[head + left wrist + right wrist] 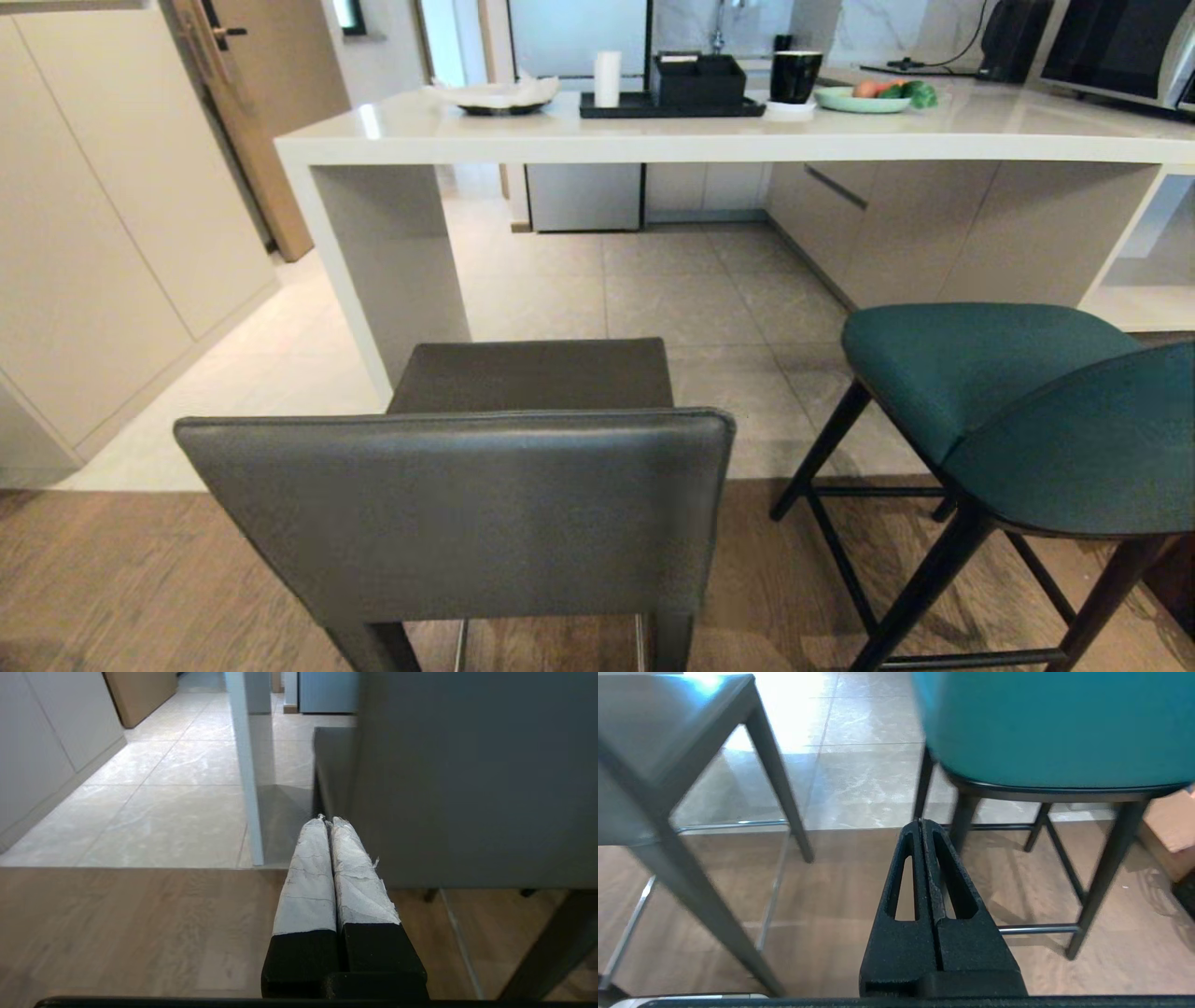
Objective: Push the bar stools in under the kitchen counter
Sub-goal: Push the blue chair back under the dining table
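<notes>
Grey stool (485,485) & teal stool (1018,411) short of counter (653,140); both grippers' jaws together, empty.

Open tiled floor (672,289) lies under the counter (653,140), bounded by its side panel (392,261) on the left. The grey stool (467,504) and teal stool (1018,420) stand before it, a clear gap separating them.

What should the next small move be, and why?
Probably shift sideways to the right, toward the teal stool, without closing in on the grey stool backrest: that stool faces the kitchen counter squarely but stands clear of it, while the teal stool sits angled.
</notes>
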